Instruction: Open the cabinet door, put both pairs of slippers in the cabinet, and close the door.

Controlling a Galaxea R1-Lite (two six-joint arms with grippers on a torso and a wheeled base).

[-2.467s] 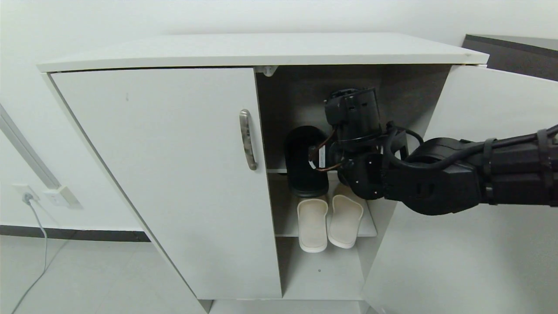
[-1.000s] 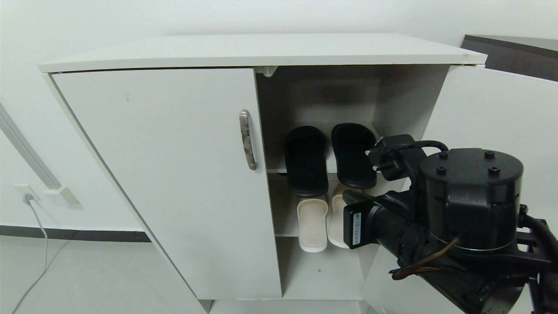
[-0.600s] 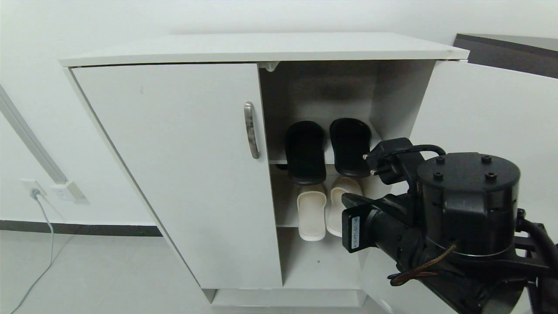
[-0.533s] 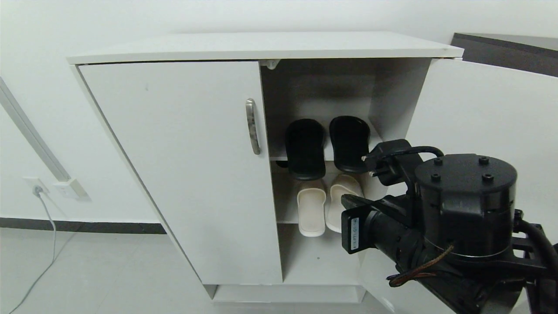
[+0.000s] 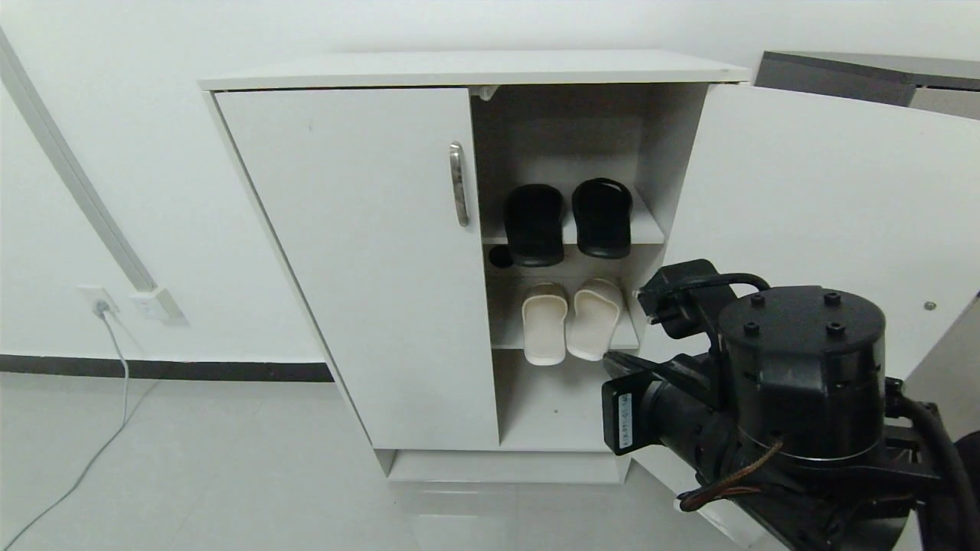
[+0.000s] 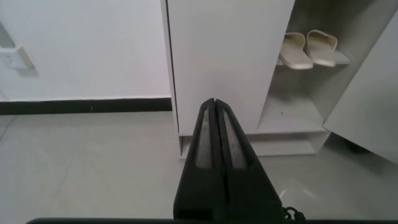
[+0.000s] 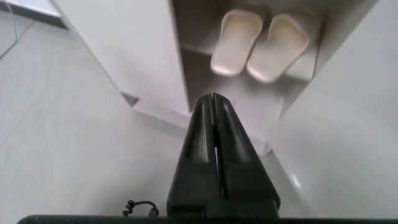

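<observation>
The white cabinet (image 5: 475,67) has its left door (image 5: 360,252) closed and its right door (image 5: 804,199) swung wide. A black pair of slippers (image 5: 534,222) lies on the upper shelf. A white pair (image 5: 544,325) lies on the shelf below and also appears in the wrist views (image 6: 309,48) (image 7: 278,46). My right gripper (image 7: 214,98) is shut and empty, held over the floor in front of the cabinet's open half. My left gripper (image 6: 214,101) is shut and empty too, low before the closed left door.
Grey floor (image 5: 230,474) spreads in front of the cabinet. A wall socket with a hanging cable (image 5: 98,308) is at the left. A slanted wall strip (image 5: 76,176) runs above it. A dark piece of furniture (image 5: 842,76) stands behind the open door.
My right arm drew back out of the cabinet, leaving the second black slipper on the upper shelf. The camera then backed away, so the cabinet looks smaller and farther.
</observation>
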